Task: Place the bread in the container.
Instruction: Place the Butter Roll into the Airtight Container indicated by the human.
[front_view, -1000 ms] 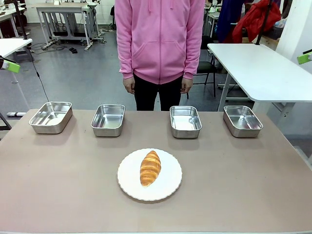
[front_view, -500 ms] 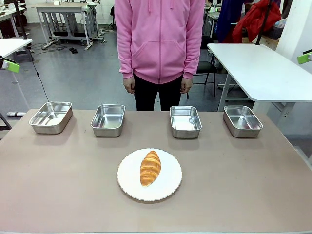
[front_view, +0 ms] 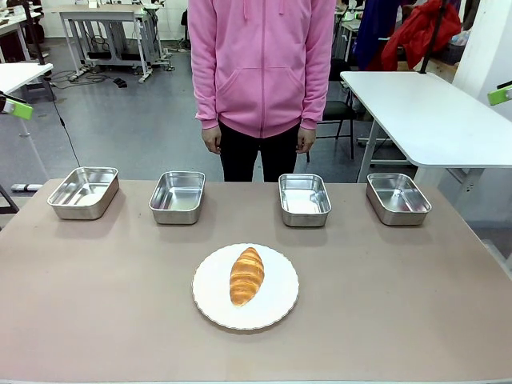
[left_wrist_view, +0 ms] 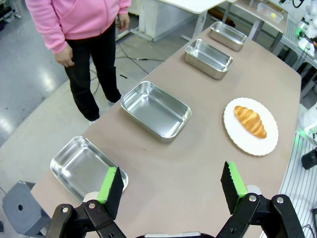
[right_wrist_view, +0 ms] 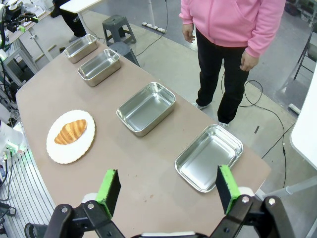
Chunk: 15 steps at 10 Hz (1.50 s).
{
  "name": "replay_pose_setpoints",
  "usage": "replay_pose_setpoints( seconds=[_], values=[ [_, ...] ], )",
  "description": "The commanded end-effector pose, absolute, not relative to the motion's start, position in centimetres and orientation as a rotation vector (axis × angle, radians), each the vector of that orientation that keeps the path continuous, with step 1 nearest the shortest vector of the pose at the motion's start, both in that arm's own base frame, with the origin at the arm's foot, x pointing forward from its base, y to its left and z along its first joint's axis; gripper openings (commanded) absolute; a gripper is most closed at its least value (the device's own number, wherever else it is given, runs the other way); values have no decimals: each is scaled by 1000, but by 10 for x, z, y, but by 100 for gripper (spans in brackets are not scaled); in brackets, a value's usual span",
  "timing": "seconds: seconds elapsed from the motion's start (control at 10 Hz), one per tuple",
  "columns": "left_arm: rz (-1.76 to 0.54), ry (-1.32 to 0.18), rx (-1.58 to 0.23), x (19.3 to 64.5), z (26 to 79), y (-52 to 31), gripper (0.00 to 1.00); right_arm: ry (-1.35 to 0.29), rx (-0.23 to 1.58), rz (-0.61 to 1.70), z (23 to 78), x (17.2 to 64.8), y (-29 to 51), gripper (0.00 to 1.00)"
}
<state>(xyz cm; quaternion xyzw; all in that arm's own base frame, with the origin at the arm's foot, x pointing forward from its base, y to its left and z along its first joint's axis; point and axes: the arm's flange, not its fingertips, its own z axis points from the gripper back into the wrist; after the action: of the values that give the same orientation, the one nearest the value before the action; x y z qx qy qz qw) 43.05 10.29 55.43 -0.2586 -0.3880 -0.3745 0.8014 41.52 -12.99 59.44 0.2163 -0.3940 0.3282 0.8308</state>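
Note:
The bread [front_view: 246, 275], a golden-brown croissant, lies on a round white plate [front_view: 278, 298] in the middle of the table. Several alike steel pans stand empty in a row along the far edge; which one is the container I cannot tell. Seen from the front, they run from the far left [front_view: 83, 192] to the far right [front_view: 398, 198]. My left gripper [left_wrist_view: 171, 181] hangs open high above the table's left end, over the outermost pan [left_wrist_view: 84, 166], far from the bread [left_wrist_view: 250, 121]. My right gripper [right_wrist_view: 167, 186] is open too, above the right end pan [right_wrist_view: 210, 156].
A person in a pink hoodie [front_view: 262, 64] stands at the far side behind the middle pans, hands [front_view: 212, 142] hanging at the sides. A white table [front_view: 424, 112] stands beyond the back right corner. A grey stool [left_wrist_view: 20, 208] sits off the table's left end.

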Motion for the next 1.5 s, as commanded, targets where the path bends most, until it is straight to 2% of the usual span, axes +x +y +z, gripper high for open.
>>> replay_pose_setpoints(
  seconds=[0.0, 1.4],
  values=[
    [-802, -832, -562, 430, 554, 103, 100, -843, 464, 704, 594, 416, -130, 100],
    [-802, -832, -562, 430, 554, 103, 100, -843, 464, 704, 594, 416, -130, 100]
  ],
)
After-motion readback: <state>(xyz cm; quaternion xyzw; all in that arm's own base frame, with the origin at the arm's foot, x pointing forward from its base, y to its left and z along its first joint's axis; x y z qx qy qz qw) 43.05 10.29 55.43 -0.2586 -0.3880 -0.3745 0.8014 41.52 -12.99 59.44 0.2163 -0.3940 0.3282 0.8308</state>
